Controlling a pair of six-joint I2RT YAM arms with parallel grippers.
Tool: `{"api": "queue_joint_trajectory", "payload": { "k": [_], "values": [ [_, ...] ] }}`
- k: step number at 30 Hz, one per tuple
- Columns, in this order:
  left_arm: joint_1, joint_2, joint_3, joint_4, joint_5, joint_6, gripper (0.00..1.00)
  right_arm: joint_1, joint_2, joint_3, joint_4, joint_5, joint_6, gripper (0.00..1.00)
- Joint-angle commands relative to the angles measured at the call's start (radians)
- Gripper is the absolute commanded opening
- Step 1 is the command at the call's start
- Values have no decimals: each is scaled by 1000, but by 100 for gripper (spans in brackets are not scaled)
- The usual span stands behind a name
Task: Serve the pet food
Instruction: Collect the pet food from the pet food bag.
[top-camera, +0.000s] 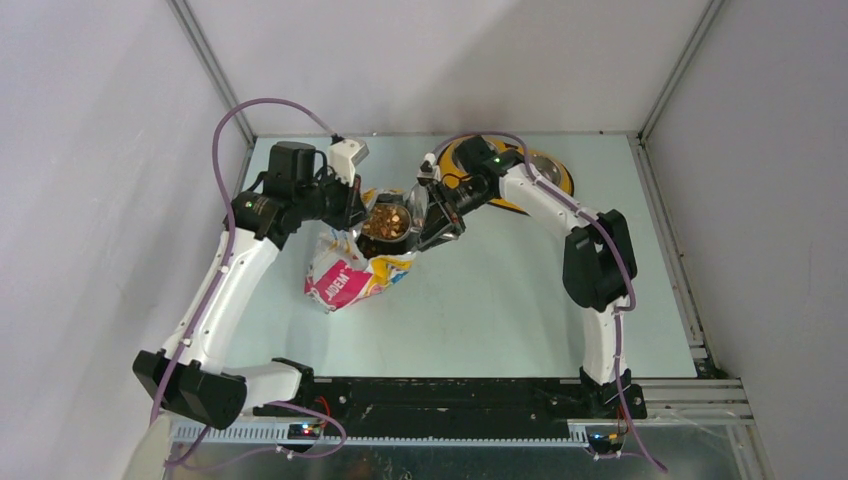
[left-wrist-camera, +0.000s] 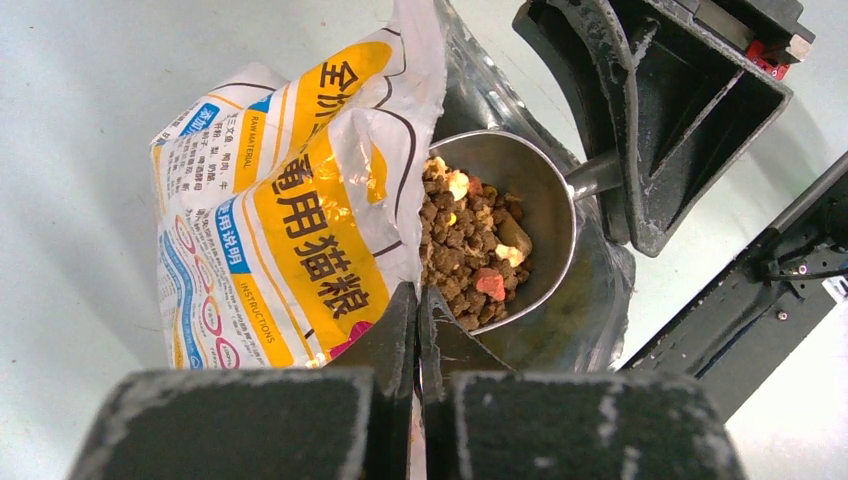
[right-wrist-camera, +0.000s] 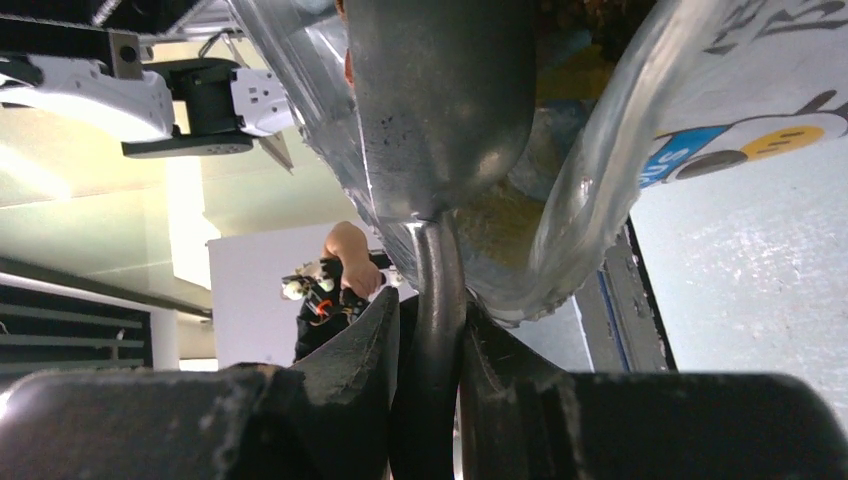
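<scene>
While the left claw (left-wrist-camera: 418, 300) pinches the bag (left-wrist-camera: 290, 210) rim, the right claw (right-wrist-camera: 428, 320) — clamped on the scoop (left-wrist-camera: 545, 205) handle — should lift level so no pet food (left-wrist-camera: 462, 250) spills

Only the bag (left-wrist-camera: 290, 220) carries legible print. In the left wrist view, large black characters on its yellow band read 通用猫粮. The band above shows 全 and a second character that is cut off. A blue tab beside the large characters ends in 说明, with INSTRUCTIONS in small capitals next to it. Higher up, RAW MATERIAL stands by another blue tab. The fine Chinese print around these is too small to read. In the top view, white capitals on the pink panel look like ADEM. The right wrist view gives only cut-off black strokes and a few cut-off white letters on a blue tab.
</scene>
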Motion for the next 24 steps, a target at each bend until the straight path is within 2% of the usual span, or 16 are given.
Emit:
{"api": "queue_joint_trajectory", "payload": {
  "k": [1,6,13,15,19,24],
  "values": [
    [-7,-38,1,7,69,0,0,50,-14,41,231,-56,142,0],
    [-7,-47,-8,6,60,1,0,77,20,137,281,-38,233,0],
    [-6,-50,-16,13,61,-3,0,133,39,171,344,-2,318,0],
    [-6,-48,-18,15,62,-5,0,144,51,191,307,32,292,0],
    [-4,-59,-16,13,40,-6,0,122,76,240,138,23,102,0],
    [34,-69,-19,23,23,-26,0,12,29,142,81,-31,10,0]
  ]
}}
